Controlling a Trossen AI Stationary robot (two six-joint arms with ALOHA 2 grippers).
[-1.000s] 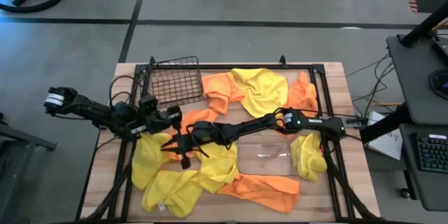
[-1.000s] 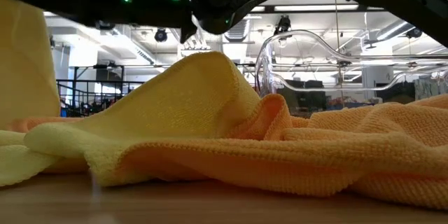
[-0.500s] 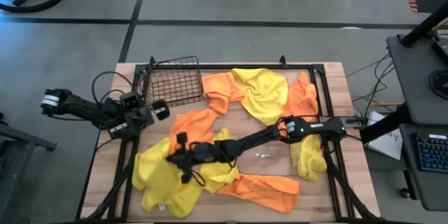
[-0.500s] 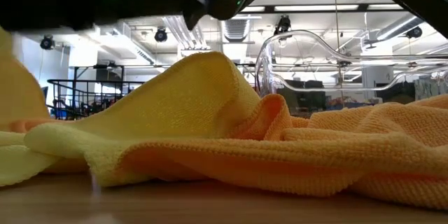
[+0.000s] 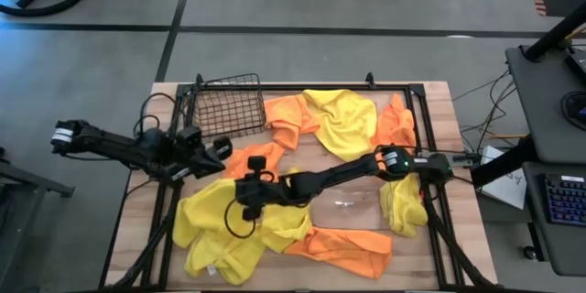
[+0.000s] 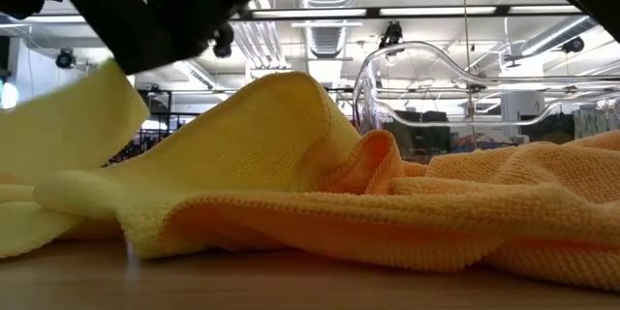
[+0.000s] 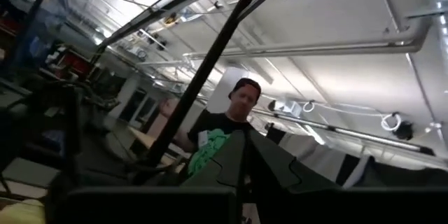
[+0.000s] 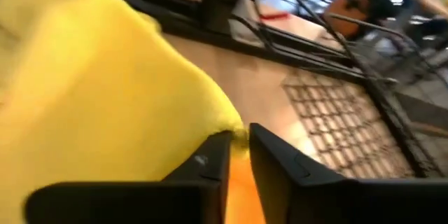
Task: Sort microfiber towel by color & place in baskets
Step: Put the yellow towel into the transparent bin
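A yellow towel (image 5: 206, 222) lies spread at the near left, and one corner of it is raised to my right gripper (image 5: 245, 192). That gripper reaches in from the right and is shut on this corner (image 8: 236, 131). My left gripper (image 5: 218, 153) hovers shut and empty by the left edge, tipped upward. The wire basket (image 5: 229, 105) stands at the far left and the clear bin (image 5: 346, 203) at centre right; neither shows a towel inside. Orange towels (image 5: 252, 157) and yellow ones (image 5: 343, 119) lie loose on the table. My right gripper pinches a corner of the yellow towel (image 8: 236, 131) between its two fingertips (image 8: 210, 155). It comes from the table's right, slanting a little downward. The corner is lifted, and the rest of the towel (image 6: 63, 140) slopes down slack onto the table.
An orange towel (image 5: 343, 243) lies at the near edge and others (image 5: 398, 119) at the far right. A further yellow towel (image 5: 403, 206) lies right of the bin. A black frame (image 5: 430, 146) rims the table. A person (image 7: 224, 133) stands in the room beyond.
My right gripper has swung its wrist down from near level and shifted to the right, keeping the yellow towel's corner. The raised part of the towel, which hung tall at the left, has sunk and now slopes low. My left gripper has tipped upward.
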